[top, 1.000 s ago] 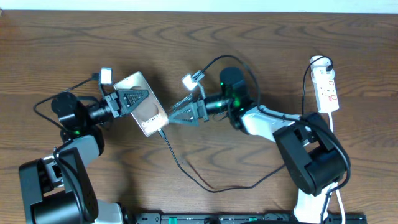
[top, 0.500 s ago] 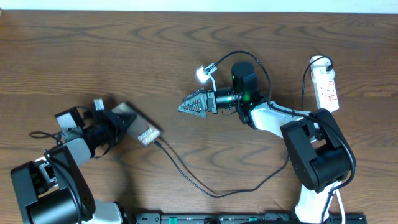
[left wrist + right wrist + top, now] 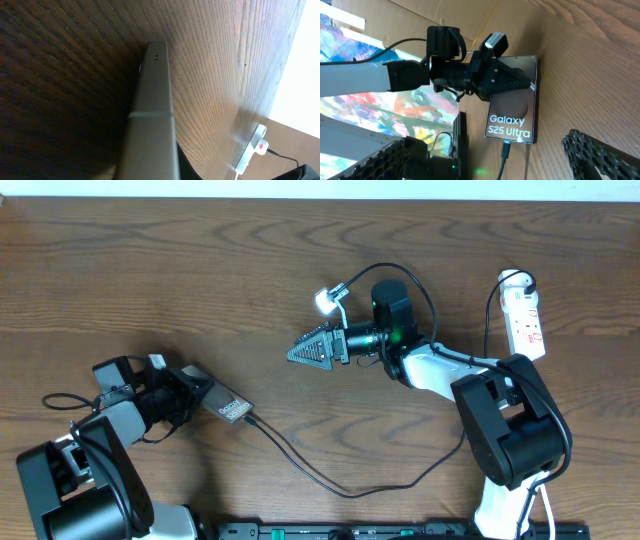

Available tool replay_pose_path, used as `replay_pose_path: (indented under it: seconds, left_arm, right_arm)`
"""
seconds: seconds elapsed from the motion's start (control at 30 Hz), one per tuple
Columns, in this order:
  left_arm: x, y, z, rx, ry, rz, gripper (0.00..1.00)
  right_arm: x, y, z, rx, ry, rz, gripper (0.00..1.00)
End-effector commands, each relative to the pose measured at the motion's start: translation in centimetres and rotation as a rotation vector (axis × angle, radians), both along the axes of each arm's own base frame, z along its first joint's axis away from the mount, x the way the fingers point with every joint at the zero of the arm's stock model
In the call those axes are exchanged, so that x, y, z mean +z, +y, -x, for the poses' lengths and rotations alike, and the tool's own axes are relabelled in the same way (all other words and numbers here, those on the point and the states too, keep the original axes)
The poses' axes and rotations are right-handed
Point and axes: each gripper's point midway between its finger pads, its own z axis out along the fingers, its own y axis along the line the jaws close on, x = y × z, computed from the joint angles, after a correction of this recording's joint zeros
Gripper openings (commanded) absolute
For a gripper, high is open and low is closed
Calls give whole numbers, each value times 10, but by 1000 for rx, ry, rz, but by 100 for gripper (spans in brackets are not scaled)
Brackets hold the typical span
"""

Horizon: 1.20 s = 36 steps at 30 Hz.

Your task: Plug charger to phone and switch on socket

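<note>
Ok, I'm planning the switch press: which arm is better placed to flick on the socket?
Right. The right gripper is open and empty, on the same side as the socket. The left gripper is clamped on the phone, with the charger plugged in, far from that socket.

The phone (image 3: 512,107), in the middle of the right wrist view, carries white lettering on its dark face in 2 lines: "Galaxy" above "S25 Ultra". In the overhead view, at lower left, that lettering is only a white smudge, too small to read. The marks on the socket (image 3: 524,320), at upper right, are also too small to read.
</note>
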Motion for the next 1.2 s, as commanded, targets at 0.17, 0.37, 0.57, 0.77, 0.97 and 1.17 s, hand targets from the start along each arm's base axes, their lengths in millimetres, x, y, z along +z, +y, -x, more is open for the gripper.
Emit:
replay_pose_path:
  seconds: [0.17,0.37,0.57,0.77,0.97,1.17]
  left_arm:
    - [-19,14,11,17,75,-113,8]
    - [-20,13,14,16,89,-107,17]
    - [-18,10,14,9,86,-90,40]
    - [-20,8,18,8,106,-81,57]
    - [-22,5,24,6,134,-68,66]
    - [-25,4,31,7,171,-62,67]
  right_arm:
    - [7,2,-1,6,-42,-10,99]
    - [7,3,-1,6,-42,-10,99]
    - [7,3,-1,6,-42,-10,99]
    - [7,3,-1,7,-41,-10,99]
    - [7,3,-1,7,-40,-10,99]
    - [6,3,-1,7,-37,-8,99]
